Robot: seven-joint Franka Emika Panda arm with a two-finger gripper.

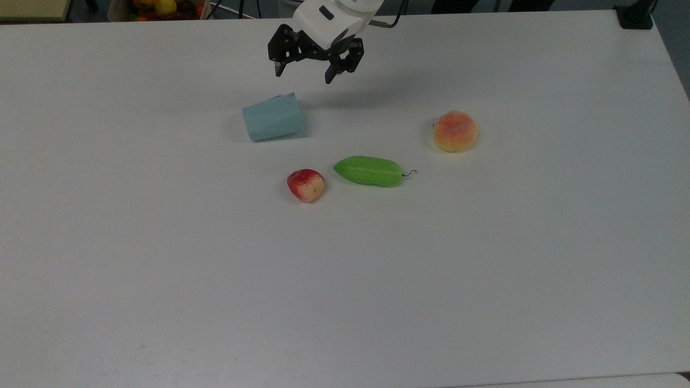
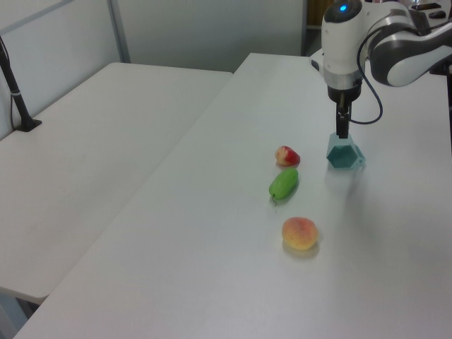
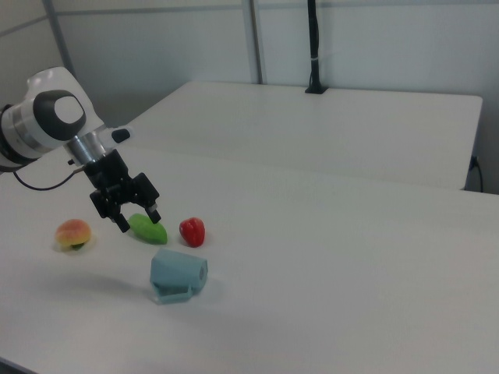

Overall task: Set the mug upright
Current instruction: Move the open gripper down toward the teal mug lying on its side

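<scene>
The right view catches the mug (image 3: 178, 274) with its handle flat on the table (image 3: 327, 257); the top view hides the handle and gives just a pale blue faceted side (image 1: 273, 117). The gripper (image 1: 303, 75) hangs above, at the mug's 1 o'clock in the top view, fingers spread wide, empty. In the left view the arm (image 2: 385, 42) points straight down over the mug (image 2: 345, 153), hexagonal end facing the camera. Mug on its side, at 11 o'clock from the strawberry (image 1: 306, 185).

Arm (image 1: 337, 13) cut by top view's upper edge; mug (image 2: 345, 153) handle probably hidden.
</scene>
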